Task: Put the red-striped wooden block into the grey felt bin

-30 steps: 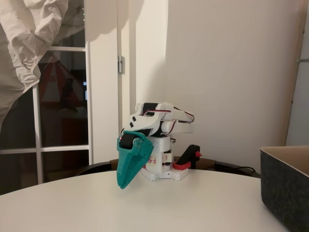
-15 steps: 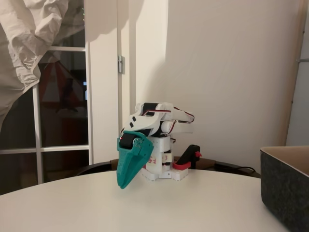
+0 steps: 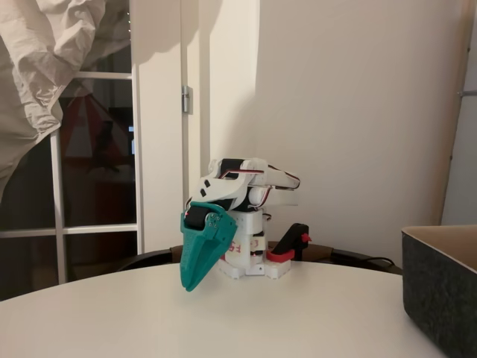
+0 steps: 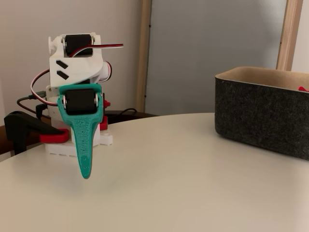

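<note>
Red-striped wooden block (image 4: 302, 89): tentatively identified as the small red sliver seen just past the rim inside the grey felt bin (image 4: 260, 121), at the right edge of a fixed view. Too little is exposed for stripes or wood to be confirmed. If so, the task is judged essentially done.

Handling (judged): light, stiff and non-fragile behaviour is expected from a wooden block. Painted faces may be a little slick. It would best be gripped across its narrow width near the middle, on the bare wood sides.

Bin: set on the white counter (image 3: 298, 321), right of the arm in both fixed views and well apart from it. The felt walls stand straight, and a lighter tan lining is seen.

Arm pose: folded down compactly over its base, with the upper links stacked low. The base is clamped at the counter's far edge by a black-and-red clamp (image 3: 294, 242).

End effector (image 3: 192, 282): teal, pointed steeply down, with its tip hung just above the counter. The jaws appear closed together, and nothing is seen between them.
</note>
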